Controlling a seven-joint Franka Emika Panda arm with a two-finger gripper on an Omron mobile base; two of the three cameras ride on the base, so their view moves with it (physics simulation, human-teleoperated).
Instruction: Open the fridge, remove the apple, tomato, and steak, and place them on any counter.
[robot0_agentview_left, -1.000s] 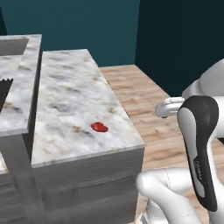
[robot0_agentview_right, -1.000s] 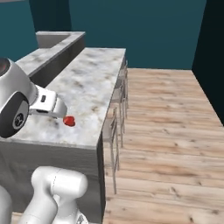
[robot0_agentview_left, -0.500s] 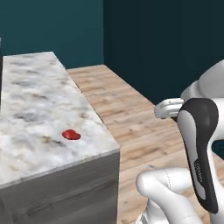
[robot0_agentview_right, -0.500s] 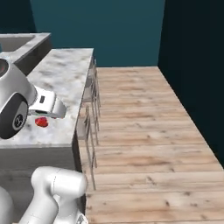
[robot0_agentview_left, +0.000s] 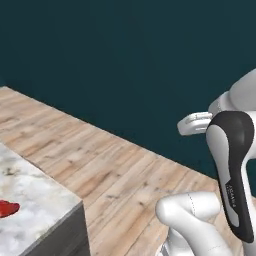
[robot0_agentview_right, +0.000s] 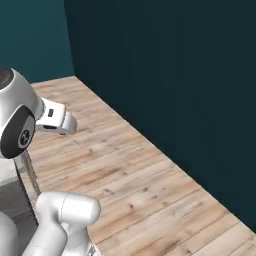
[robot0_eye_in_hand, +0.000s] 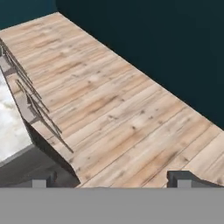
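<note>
Hand view looks down along the claw (robot0_eye_in_hand: 111, 178): its two dark tips (robot0_eye_in_hand: 181, 178) stand at the bottom edge, spread wide, with nothing between them. Beyond the tips lies a plank floor (robot0_eye_in_hand: 118, 100) of light wood, running up to a dark teal wall (robot0_eye_in_hand: 175, 48) on the far right of the claw. Off to the claw's left, near the left tip, a corner of the marbled counter (robot0_eye_in_hand: 11, 127) comes in, with its grey base below it. Along the counter's side toward the claw stand thin metal-framed stools (robot0_eye_in_hand: 37, 111), close against the base.

Left base view has the counter (robot0_agentview_left: 35, 205) corner at lower left, and on it, at the frame's very edge, the steak (robot0_agentview_left: 7, 208), a flat red lump lying on the stone. It sits well apart from the claw, behind and to its left; the white wrist (robot0_agentview_left: 195, 123) points away from it, toward the wall (robot0_agentview_left: 125, 60). The floor (robot0_agentview_left: 115, 170) lies between the counter and the arm.

Right base view shows the wrist (robot0_agentview_right: 55, 116) held level over the floor (robot0_agentview_right: 125, 175), aimed at the wall (robot0_agentview_right: 175, 75). The fingers cannot be made out there. A thin stool leg (robot0_agentview_right: 30, 172) and a bit of grey base show at the left edge, below and behind the wrist.
</note>
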